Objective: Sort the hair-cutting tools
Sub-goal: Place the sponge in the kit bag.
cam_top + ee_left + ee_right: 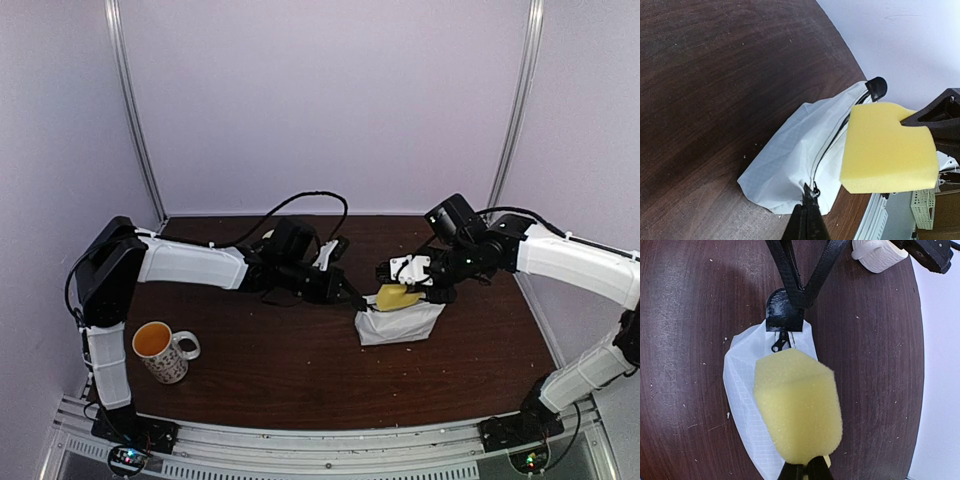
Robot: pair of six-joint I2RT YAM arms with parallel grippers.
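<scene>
No scissors, combs or clipper show in any view. A white zip pouch (pixel 400 325) lies mid-table, its zip partly open. My left gripper (pixel 352 300) is shut on the pouch's edge next to the zip pull (pixel 810 200). My right gripper (pixel 425 290) is shut on a yellow sponge block (pixel 395 297) and holds it just above the pouch's opening. The sponge (pixel 887 150) covers part of the pouch (pixel 790 160). A small rounded black tip (pixel 876 87) stands at the pouch's far end; I cannot tell what it is. The right wrist view shows the sponge (pixel 797 405) over the pouch (pixel 742 390).
An orange-filled patterned mug (pixel 165 352) stands at the front left of the dark wooden table (pixel 300 380). A metal rail (pixel 330 445) runs along the near edge. Purple walls close in the back and sides.
</scene>
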